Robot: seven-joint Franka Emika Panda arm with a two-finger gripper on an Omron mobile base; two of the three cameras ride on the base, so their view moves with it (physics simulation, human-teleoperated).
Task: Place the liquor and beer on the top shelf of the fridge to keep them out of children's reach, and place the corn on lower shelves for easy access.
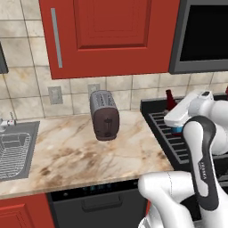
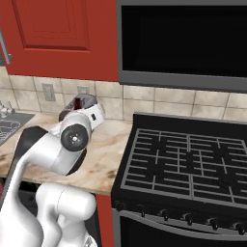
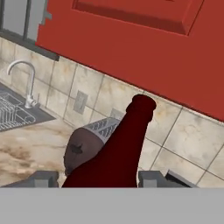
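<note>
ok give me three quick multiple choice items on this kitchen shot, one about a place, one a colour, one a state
1. Where does the toaster stand?
A. on the stove
B. on the marble counter, between sink and stove
C. inside the sink

2. What colour is the cabinet door above the counter?
A. red
B. white
C. green

3. What is the claw doing?
A. hanging open with nothing in it
B. shut on the toaster
C. shut on the beer

Answers:
1 B, the toaster sits on the counter with the sink to one side and the stove to the other.
2 A, the panelled door is plainly red.
3 C, in the hand view the dark red-brown beer rises between the two finger tips.
</note>
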